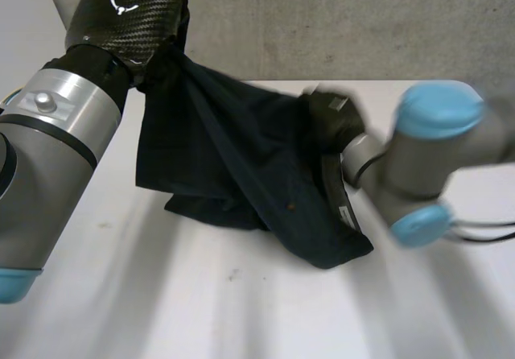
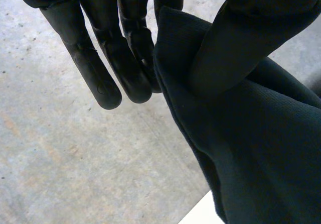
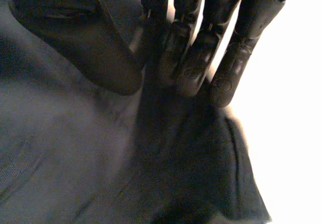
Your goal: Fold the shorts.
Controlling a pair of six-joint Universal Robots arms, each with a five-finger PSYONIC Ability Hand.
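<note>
The left hand (image 2: 125, 58) pinches the shorts (image 1: 233, 150) between thumb and straight fingers, far left; the right hand (image 3: 195, 58) is at their right edge.

In the head view the left hand (image 1: 129, 17) shows only its back; its fingers are hidden behind it and behind the shorts (image 1: 233, 158), so the grip cannot be seen from there. The left arm (image 1: 48, 158) is cut off by the edge. The right hand (image 1: 334, 113) is blurred and half covered by cloth, and the right arm (image 1: 426, 158) is blurred also. A white label (image 1: 346, 214) at the waistband is too small to read. The hanging folds hide the table (image 1: 201, 295) under them. In the left wrist view the thumb (image 2: 241, 38) is cut off, and the shorts run out past the edge
</note>
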